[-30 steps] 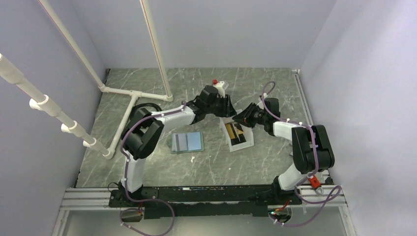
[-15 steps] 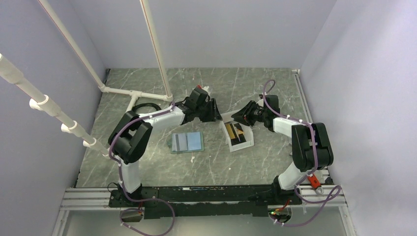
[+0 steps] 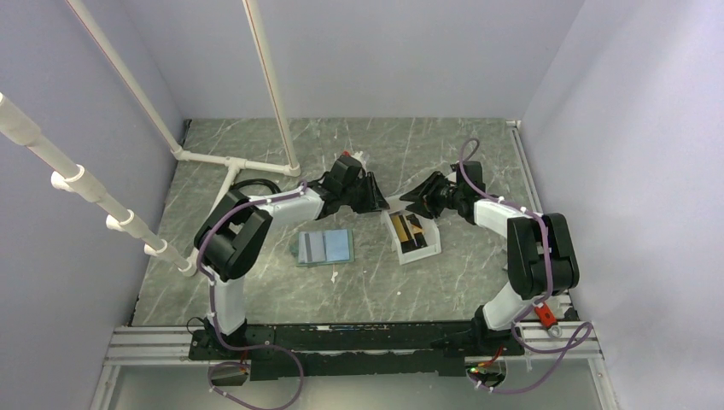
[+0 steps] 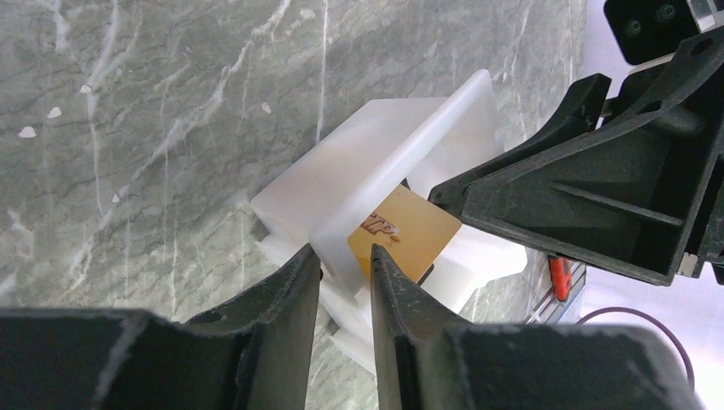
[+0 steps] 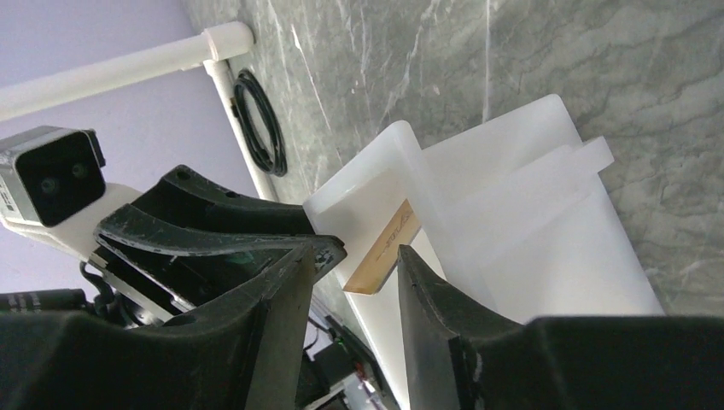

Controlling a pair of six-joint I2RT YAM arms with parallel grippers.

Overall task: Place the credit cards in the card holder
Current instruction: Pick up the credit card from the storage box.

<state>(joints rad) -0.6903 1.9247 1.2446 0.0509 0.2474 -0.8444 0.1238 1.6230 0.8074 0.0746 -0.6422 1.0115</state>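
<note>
The card holder (image 3: 325,247) lies open on the table, light blue side up. The orange-yellow credit card (image 3: 411,229) lies inside a white open-fronted bin (image 3: 427,249) to its right. My left gripper (image 3: 373,198) is at the bin's far left corner. In the left wrist view (image 4: 341,249) its jaws stand close together with the bin's side wall (image 4: 341,205) between them, the card (image 4: 405,231) just beyond. My right gripper (image 3: 408,203) is at the bin's far end. In the right wrist view (image 5: 354,249) its jaws are apart, with the card's edge (image 5: 384,256) between them. No pale card shows.
A white pipe frame (image 3: 230,162) and a black cable loop (image 3: 252,184) lie at the back left; the loop also shows in the right wrist view (image 5: 260,120). The two grippers are close to each other over the bin's far end.
My left gripper came down and to the left from above the bin to its far left corner. My right gripper edged toward the bin's far end.
</note>
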